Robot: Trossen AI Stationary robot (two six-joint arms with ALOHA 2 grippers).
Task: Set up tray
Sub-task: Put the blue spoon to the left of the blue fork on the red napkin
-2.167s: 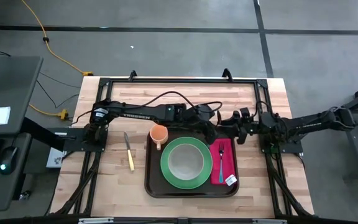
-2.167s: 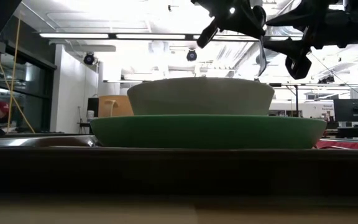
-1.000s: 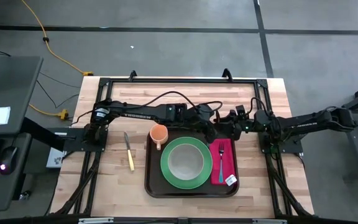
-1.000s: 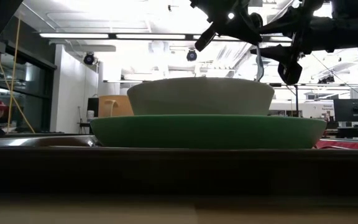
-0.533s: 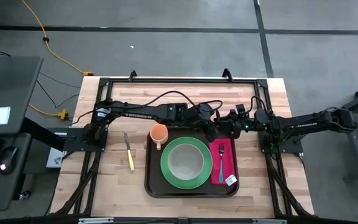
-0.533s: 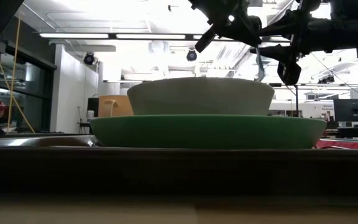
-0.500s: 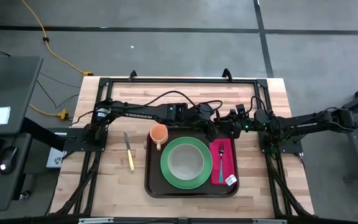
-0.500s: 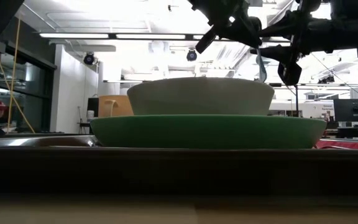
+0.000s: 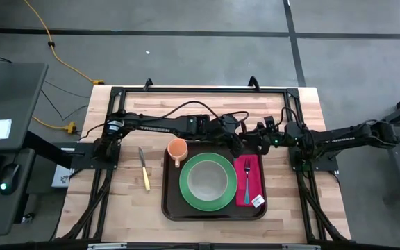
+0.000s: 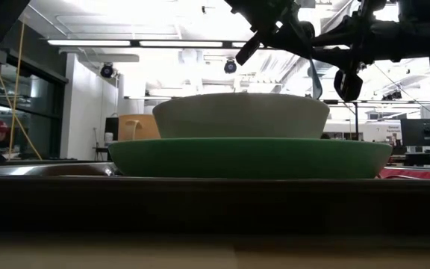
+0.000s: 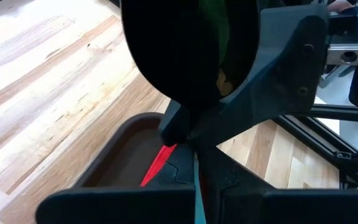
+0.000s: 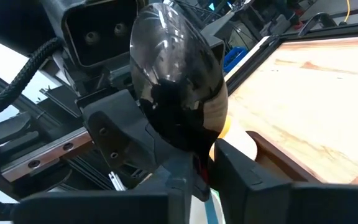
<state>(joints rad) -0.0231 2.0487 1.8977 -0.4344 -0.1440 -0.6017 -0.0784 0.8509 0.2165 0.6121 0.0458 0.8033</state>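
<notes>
1. Tray (image 9: 214,212), dark brown with a raised rim, lies on the wooden table (image 9: 123,201) just below centre in the high view.
2. On it: a green plate (image 9: 207,182) at the middle carrying a pale bowl (image 9: 207,180); an orange cup (image 9: 177,149) at the tray's 10 o'clock corner; a red-pink napkin (image 9: 249,182) at 3 o'clock with a fork (image 9: 246,175) lying on it.
3. A knife (image 9: 144,169) lies on the bare table at 9 o'clock of the tray, well apart from it; judged not yet placed.
4. A spoon (image 12: 179,93) is held in the air above the tray's 1 o'clock corner, where both arms meet.
5. Left tool (image 9: 240,141) is closed on the spoon's neck, as the closeness of the bowl of the spoon in its wrist view suggests.
6. Right tool (image 9: 257,141) stands right against it, fingers narrowing around the spoon; a full grip cannot be told.
7. Judged progress: most items set; the spoon, mid-handover, and the knife remain.
</notes>
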